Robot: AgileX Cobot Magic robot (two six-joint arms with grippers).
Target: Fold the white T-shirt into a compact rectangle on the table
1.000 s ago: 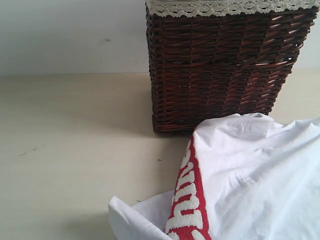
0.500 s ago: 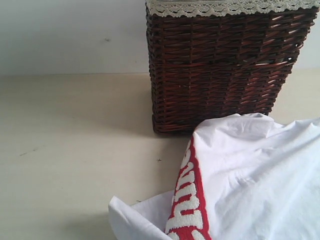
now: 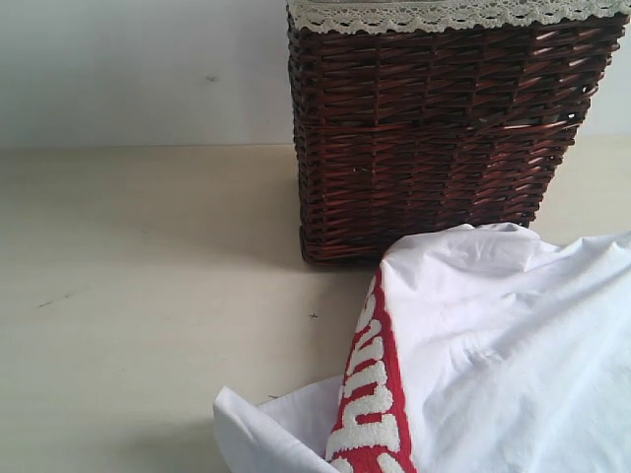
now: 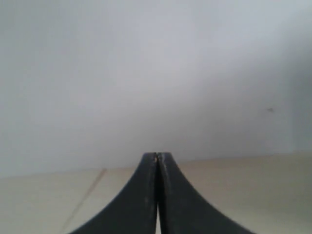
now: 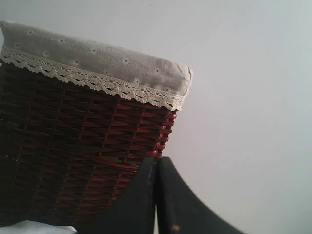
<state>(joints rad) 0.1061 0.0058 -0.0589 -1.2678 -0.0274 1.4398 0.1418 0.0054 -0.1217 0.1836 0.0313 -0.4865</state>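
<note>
The pale beige table [image 3: 148,296] spreads wide. At its back stands a dark brown wicker basket [image 3: 434,138] with a lace-edged liner [image 3: 444,14]. Just before it, at the near right, the white T-shirt [image 3: 513,355] lies crumpled, its red lettered strip [image 3: 373,394] showing. The left gripper [image 4: 156,156] and right gripper [image 5: 157,159] are both pressed closed, holding nothing.

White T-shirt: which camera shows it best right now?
The exterior view: the white T-shirt lies crumpled before the wicker basket, red lettered strip showing, though the frame cuts it off. The right wrist view catches only a white sliver, probably it; the left wrist view shows none.
</note>
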